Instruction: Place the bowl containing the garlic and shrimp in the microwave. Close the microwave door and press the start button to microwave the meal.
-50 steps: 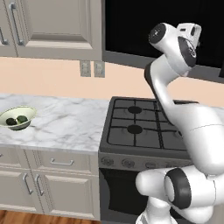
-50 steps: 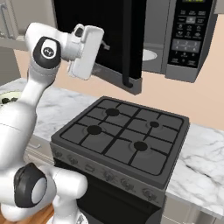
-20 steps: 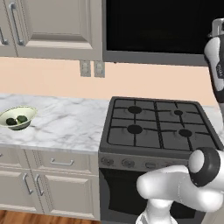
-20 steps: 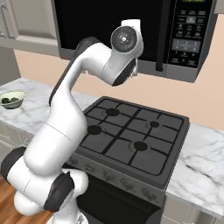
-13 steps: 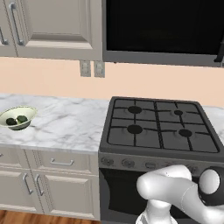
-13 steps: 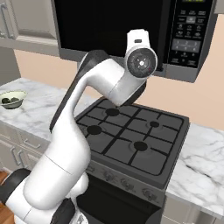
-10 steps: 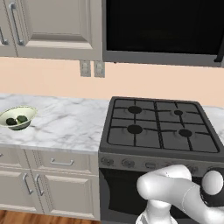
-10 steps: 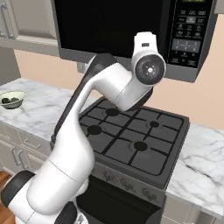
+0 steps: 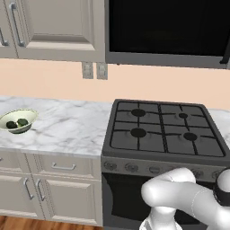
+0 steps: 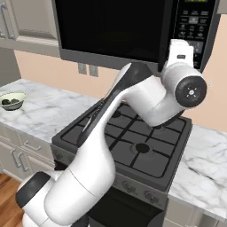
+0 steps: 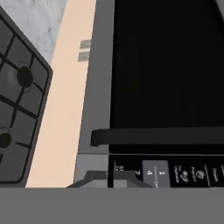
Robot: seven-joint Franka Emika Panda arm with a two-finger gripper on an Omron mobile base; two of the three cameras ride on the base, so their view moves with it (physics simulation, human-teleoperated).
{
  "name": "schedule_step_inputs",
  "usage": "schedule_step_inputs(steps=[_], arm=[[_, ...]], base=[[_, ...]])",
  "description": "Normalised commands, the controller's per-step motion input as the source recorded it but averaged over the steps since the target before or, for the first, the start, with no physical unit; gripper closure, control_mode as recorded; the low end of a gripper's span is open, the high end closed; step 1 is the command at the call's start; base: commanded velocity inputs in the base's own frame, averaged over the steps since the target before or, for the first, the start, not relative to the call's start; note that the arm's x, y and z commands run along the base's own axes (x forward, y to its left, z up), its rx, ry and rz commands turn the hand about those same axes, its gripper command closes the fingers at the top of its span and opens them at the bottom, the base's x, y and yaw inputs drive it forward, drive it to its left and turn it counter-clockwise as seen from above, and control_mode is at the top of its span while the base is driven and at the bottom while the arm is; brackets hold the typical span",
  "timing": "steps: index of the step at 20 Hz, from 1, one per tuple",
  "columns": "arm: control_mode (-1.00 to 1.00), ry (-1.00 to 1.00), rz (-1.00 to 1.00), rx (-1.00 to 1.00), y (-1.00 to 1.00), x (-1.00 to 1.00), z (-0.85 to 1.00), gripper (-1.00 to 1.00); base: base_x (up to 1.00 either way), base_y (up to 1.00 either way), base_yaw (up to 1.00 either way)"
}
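The microwave door stands shut, a glossy black panel over the stove. In the hand view the door spreads across the top, with its bar handle just past my gripper. The fingertips sit close together, shut on nothing. They are right in front of the microwave's control panel with its keys. From the right base view my hand is raised against that control panel. The bowl, the garlic and the shrimp are out of view.
A pale cream-green bowl with dark green lumps sits on the marble counter at the left. The black gas stove lies below the microwave. Wall cabinets hang to the microwave's left.
The microwave door, swung open 2.5 s ago, is now shut. My arm has swept right and the hand has come up to the control panel.
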Motion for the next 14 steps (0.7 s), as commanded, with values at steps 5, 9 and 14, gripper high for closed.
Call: schedule_step_inputs(steps=[5, 9, 14], arm=[[-1.00, -0.02, 0.00, 0.15, -0.56, 0.05, 0.00, 1.00], [-1.00, 0.00, 0.00, 0.12, -0.39, 0.20, -0.07, 1.00], [-1.00, 0.00, 0.00, 0.05, -0.08, 0.26, -0.25, 1.00]], base=[[0.00, 0.00, 0.00], [0.00, 0.00, 0.00], [0.00, 0.00, 0.00]])
